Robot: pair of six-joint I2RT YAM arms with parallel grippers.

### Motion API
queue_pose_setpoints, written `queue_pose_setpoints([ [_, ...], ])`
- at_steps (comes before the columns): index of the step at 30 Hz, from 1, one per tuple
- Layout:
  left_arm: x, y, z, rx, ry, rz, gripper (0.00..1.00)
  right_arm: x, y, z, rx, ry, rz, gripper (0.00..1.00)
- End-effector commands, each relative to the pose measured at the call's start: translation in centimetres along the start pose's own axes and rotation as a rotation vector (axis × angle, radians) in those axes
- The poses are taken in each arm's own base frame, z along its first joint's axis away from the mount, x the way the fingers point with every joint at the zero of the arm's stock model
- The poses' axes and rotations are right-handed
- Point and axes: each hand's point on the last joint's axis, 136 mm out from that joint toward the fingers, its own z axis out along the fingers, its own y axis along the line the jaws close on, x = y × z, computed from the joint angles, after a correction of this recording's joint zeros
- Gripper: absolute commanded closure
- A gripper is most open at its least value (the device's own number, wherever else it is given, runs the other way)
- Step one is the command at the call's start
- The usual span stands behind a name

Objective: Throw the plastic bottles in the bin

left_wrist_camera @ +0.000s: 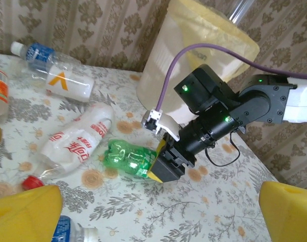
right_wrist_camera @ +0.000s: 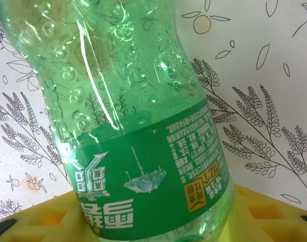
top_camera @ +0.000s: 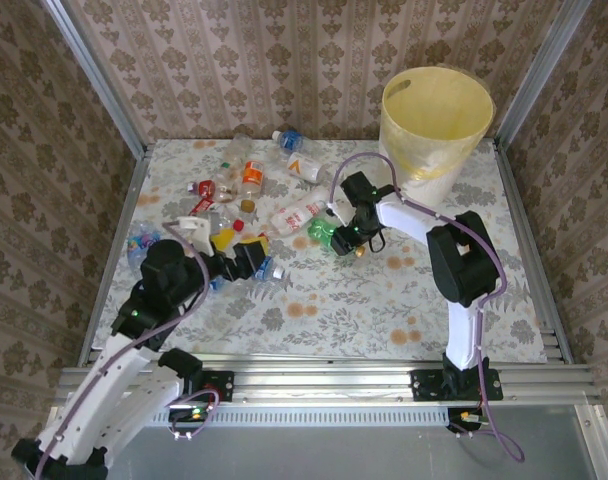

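We are gripping the green bottle (left_wrist_camera: 127, 158) on the surface (left_wrist_camera: 219, 201) with our right end effector (left_wrist_camera: 162, 162); our left end effector (left_wrist_camera: 154, 217) is hanging wide open, empty.

One bin (top_camera: 424, 140), two arms (top_camera: 464, 260), one green bottle (top_camera: 322, 232), and roughly ten other bottles (top_camera: 295, 213), hard to separate.

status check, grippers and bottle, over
Left gripper open. Right gripper clamped on green bottle, bottle lying on table. Bin upright just beyond; other bottles lie left, off the path.
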Motion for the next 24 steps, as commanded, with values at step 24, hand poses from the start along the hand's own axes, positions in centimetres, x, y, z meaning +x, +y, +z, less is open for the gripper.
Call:
queue_pose_setpoints([
  [24, 3.1, -3.4, 13.1, 0.217, 0.023, -0.259, 0.01, -0.7, 7.2, -13.5, -0.234, -0.447, 0.095, 0.56],
])
